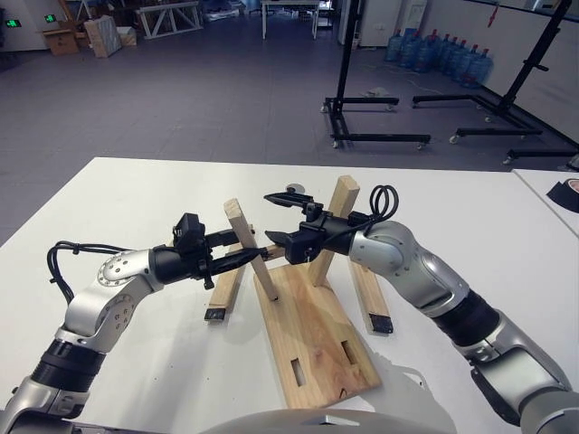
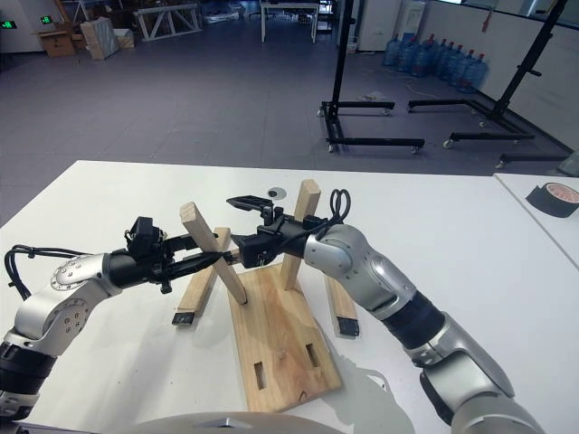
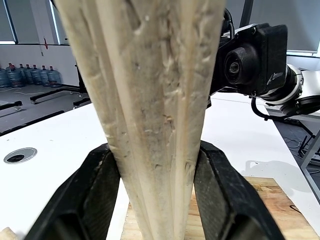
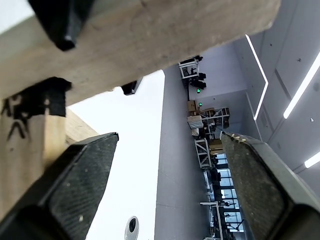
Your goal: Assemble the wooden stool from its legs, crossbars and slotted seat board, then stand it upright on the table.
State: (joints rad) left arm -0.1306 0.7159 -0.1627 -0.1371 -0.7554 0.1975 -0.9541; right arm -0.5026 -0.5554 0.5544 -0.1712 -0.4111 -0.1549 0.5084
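Observation:
The slotted seat board [image 1: 317, 339] lies flat in the middle of the white table [image 1: 136, 199]. A wooden leg [image 1: 253, 244] leans up from the board's far end, and my left gripper [image 1: 262, 254] is shut on it, its fingers [image 3: 100, 190] pressed to both sides of the wood [image 3: 155, 125]. A second leg [image 1: 226, 285] lies flat on the table at its left. A third leg [image 1: 333, 226] stands at the board's far right corner, and another [image 1: 369, 298] lies flat beside the board. My right gripper [image 1: 269, 217] is open, its pads [image 4: 80, 185] wide apart beside the held leg.
A roll of dark tape [image 2: 554, 199] lies on the neighbouring table at the right. A round cable hole [image 2: 277, 192] sits in the tabletop behind the legs. Black wheeled stands [image 1: 380, 108] are on the floor beyond the table's far edge.

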